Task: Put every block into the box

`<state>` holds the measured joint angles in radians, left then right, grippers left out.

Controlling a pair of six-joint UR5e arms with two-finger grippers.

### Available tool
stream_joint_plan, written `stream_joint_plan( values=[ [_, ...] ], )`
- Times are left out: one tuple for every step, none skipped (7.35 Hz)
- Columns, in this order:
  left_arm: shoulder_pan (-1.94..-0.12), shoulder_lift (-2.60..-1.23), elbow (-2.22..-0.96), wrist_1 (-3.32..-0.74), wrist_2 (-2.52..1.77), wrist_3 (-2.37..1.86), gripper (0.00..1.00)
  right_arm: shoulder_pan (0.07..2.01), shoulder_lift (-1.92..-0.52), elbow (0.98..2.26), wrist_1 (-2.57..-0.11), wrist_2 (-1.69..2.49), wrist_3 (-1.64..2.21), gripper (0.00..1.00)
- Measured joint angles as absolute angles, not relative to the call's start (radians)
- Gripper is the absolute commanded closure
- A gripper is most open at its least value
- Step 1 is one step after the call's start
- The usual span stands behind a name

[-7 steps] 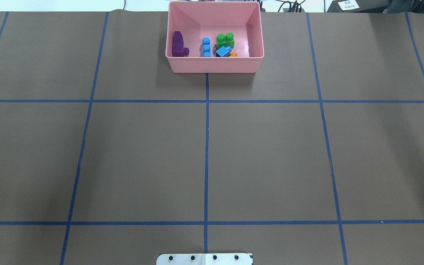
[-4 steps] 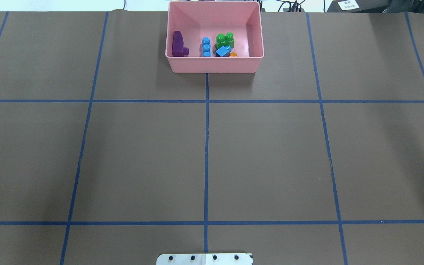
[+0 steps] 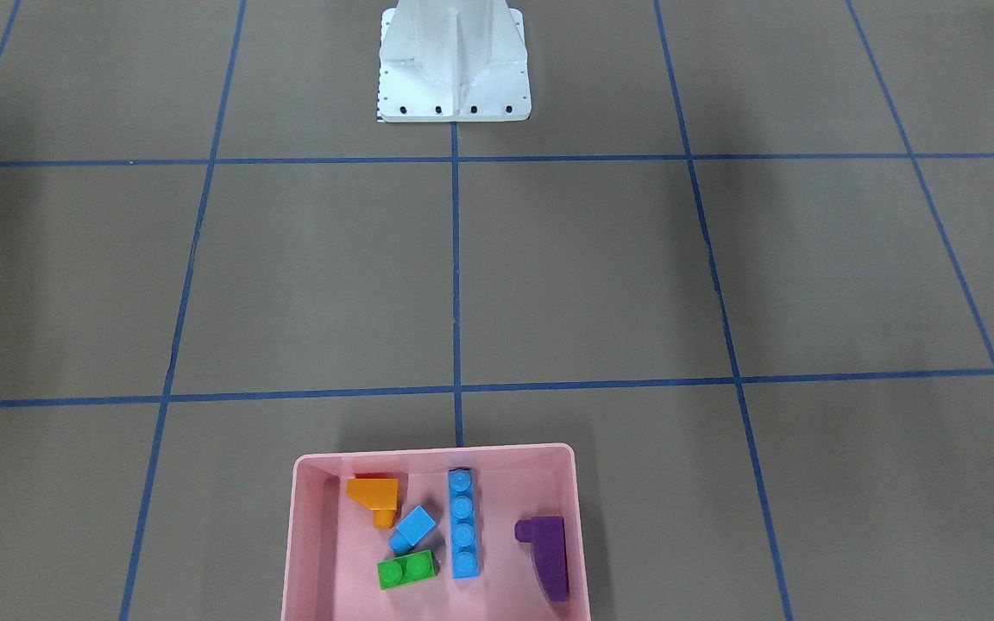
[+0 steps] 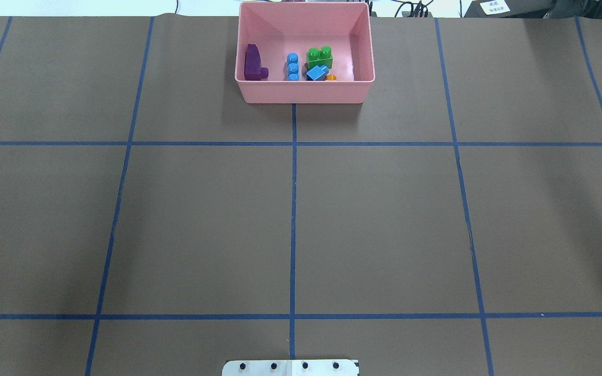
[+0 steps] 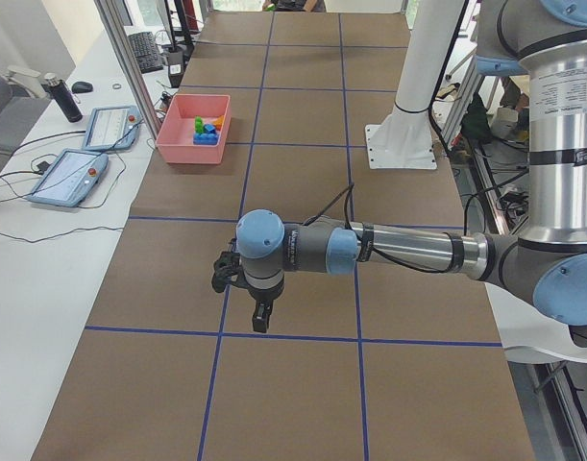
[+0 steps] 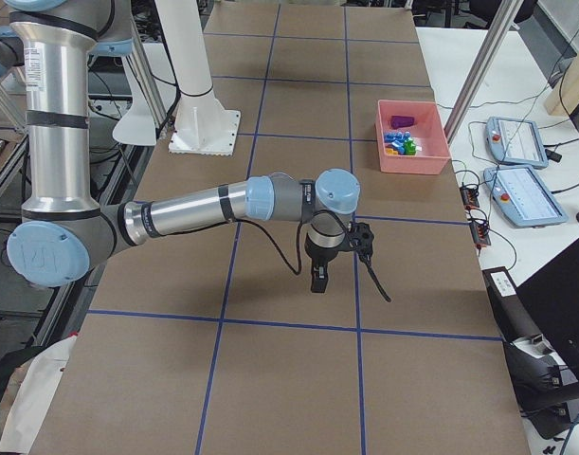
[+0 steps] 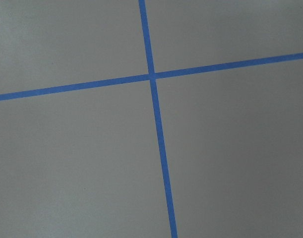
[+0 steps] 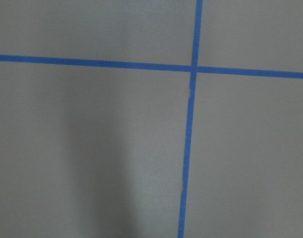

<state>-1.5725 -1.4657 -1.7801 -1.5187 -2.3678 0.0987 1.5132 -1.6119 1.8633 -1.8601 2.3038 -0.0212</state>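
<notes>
The pale pink box point(image 3: 432, 449) stands at the table's far side, also in the overhead view point(image 4: 303, 93). All five blocks lie inside it: orange sloped point(image 3: 374, 493), tiny blue point(image 3: 413, 528), green two-stud point(image 3: 406, 569), long blue point(image 3: 462, 523) and purple sloped point(image 3: 547, 552). My left gripper point(image 5: 261, 325) shows only in the exterior left view and hangs over bare table, far from the box. My right gripper point(image 6: 316, 282) shows only in the exterior right view, likewise far from the box. I cannot tell whether either is open or shut. Both wrist views show only brown table and blue tape.
The white robot base point(image 3: 454, 60) stands at the table's near middle edge. Blue tape lines divide the brown table into a grid. Two tablets point(image 5: 67, 176) lie on the white side table beyond the box.
</notes>
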Motion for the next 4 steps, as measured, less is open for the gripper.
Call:
stream_joint_plan(
  values=[
    [-1.571, -1.473, -1.782, -1.513, -2.368, 0.067, 0.0, 1.513, -1.615, 1.859, -1.861, 2.285, -0.021, 0.0],
    [-1.57, -1.48, -1.784, -1.511, -2.369, 0.009, 0.0, 1.513, -1.62, 1.848, -1.861, 2.277, -0.021, 0.0],
    [-1.569, -1.484, -1.783, -1.513, -2.37, -0.029, 0.0, 1.513, -1.628, 1.827, -1.86, 2.275, -0.021, 0.0],
    [-1.568, -1.486, -1.778, -1.515, -2.37, -0.045, 0.0, 1.513, -1.634, 1.801, -1.856, 2.274, -0.021, 0.0]
  ],
)
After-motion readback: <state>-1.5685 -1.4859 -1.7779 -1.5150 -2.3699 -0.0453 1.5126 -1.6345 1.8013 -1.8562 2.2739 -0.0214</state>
